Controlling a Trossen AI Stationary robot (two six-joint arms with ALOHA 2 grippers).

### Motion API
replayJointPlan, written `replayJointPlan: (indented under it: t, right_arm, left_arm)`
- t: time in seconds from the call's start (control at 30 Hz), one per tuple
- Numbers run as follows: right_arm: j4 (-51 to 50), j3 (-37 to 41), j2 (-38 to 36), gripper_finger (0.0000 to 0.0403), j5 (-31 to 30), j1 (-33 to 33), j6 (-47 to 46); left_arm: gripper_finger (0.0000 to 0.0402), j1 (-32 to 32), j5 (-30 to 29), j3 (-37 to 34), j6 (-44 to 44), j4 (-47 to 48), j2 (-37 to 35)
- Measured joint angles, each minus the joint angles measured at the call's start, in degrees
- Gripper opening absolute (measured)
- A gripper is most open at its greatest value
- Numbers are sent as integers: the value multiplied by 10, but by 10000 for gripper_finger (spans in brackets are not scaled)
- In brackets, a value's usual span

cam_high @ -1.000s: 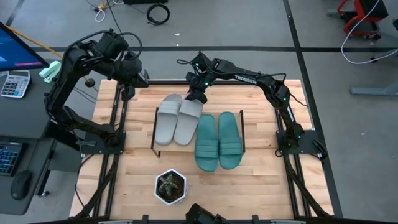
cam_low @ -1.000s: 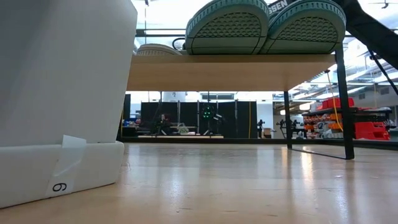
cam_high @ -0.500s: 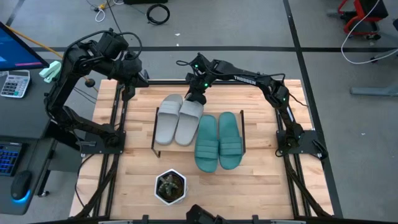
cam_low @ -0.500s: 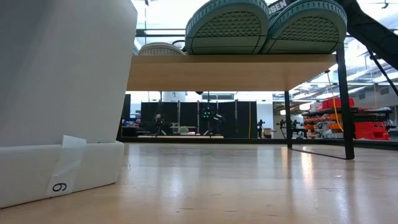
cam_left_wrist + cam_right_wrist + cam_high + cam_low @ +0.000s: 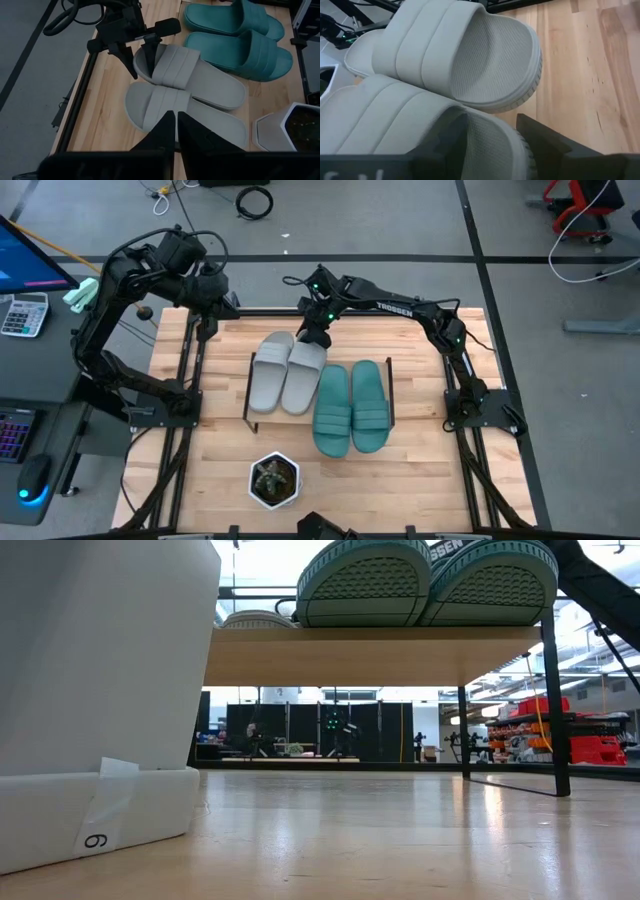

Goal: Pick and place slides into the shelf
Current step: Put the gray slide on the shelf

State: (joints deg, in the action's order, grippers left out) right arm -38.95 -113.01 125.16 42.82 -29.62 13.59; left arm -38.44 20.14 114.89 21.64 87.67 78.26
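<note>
The right gripper (image 5: 316, 332) is straddling, fingers spread, the far end of the inner grey slide (image 5: 303, 374) lying on the shelf (image 5: 380, 641) beside the teal slides (image 5: 351, 406). Light, flexible rubber probably; pinching that rim looks best. The left gripper (image 5: 175, 131), fingers nearly together and empty, is waiting at the bench's far left corner.

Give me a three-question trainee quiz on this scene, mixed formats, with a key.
1. True or false: all four slides lie on the shelf.
2. Which gripper is at the toe end of a grey slide? A) left B) right C) neither
3. Fill in: the white pot holding a plant stands on the ____, in front of the shelf.

Key: 1 true: the grey pair and the teal pair rest on it. 2 B: the right gripper has its fingers astride that slide's edge, while the left gripper waits shut at the table's far left corner. 3 table.
</note>
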Motion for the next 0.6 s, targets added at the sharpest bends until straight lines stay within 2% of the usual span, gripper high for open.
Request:
replayJointPlan:
  t: [0.3, 0.6]
  right_arm:
    - [7, 0, 0, 197, -9, 2, 1]
    - [28, 0, -1, 227, -34, 3, 2]
  left_arm:
    - [8, 0, 0, 0, -2, -1, 1]
    - [30, 0, 0, 0, -5, -1, 1]
